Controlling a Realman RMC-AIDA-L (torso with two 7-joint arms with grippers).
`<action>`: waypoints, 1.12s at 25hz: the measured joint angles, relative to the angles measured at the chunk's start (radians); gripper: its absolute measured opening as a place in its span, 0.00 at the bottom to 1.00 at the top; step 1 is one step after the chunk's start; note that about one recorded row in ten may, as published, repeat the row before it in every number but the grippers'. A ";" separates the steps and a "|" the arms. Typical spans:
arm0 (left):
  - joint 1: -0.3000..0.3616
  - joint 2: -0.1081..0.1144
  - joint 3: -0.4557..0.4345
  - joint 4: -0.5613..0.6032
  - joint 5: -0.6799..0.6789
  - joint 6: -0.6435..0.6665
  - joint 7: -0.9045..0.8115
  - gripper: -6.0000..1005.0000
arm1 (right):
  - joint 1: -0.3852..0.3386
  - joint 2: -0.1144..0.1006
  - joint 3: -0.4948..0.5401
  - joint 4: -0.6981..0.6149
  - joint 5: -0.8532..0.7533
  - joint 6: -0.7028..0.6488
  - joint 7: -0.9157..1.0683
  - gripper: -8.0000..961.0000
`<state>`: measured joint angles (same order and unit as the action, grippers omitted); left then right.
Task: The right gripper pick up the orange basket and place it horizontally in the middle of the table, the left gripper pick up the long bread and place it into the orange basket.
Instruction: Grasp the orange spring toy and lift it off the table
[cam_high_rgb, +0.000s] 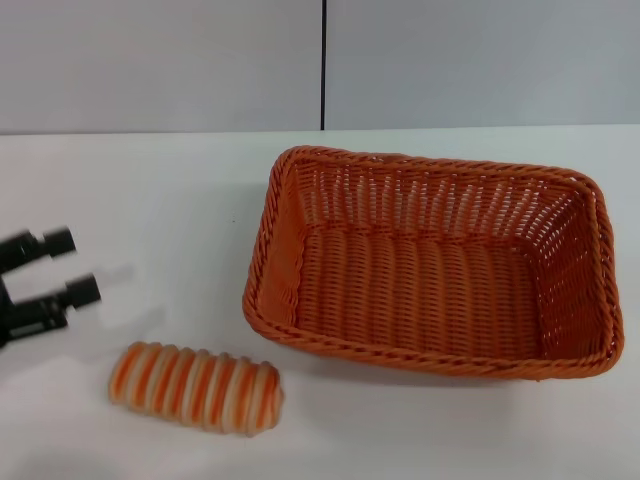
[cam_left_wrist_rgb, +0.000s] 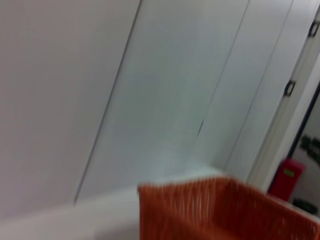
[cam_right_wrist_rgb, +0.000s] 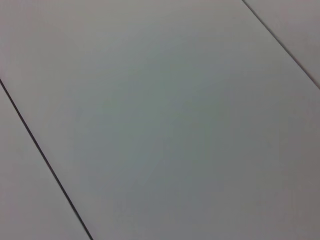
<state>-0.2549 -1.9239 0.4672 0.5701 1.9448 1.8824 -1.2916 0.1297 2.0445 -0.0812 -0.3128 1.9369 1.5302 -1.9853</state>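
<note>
Four items, largest first.
Table (cam_high_rgb: 150, 190): white, flat, bearing the rest.
Orange basket (cam_high_rgb: 433, 262): upright, long side across, centre-right of table, nothing inside.
Long bread (cam_high_rgb: 196, 387): stripes up, lying near front-left corner of basket, apart from it.
Left gripper (cam_high_rgb: 66, 266): at left edge, above the bread, jaws parted, holding nothing.

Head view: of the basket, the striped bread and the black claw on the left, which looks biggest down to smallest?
1. Basket, by far.
2. Bread.
3. Left end effector, though the picture's edge cuts it off and it may sit nearer the camera, so its rank is unsure.
</note>
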 joint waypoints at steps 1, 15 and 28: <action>0.000 -0.003 0.000 -0.005 0.018 -0.007 0.000 0.84 | 0.004 0.000 -0.001 0.001 0.000 -0.002 -0.001 0.44; 0.022 -0.056 0.001 -0.081 0.136 -0.153 0.091 0.84 | 0.022 0.003 -0.008 -0.001 -0.022 -0.007 -0.004 0.44; 0.045 -0.071 0.004 -0.090 0.138 -0.220 0.113 0.84 | 0.031 0.000 -0.009 -0.002 -0.057 -0.004 -0.004 0.44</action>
<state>-0.2095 -1.9952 0.4710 0.4797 2.0826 1.6619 -1.1782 0.1611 2.0448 -0.0905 -0.3146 1.8797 1.5263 -1.9896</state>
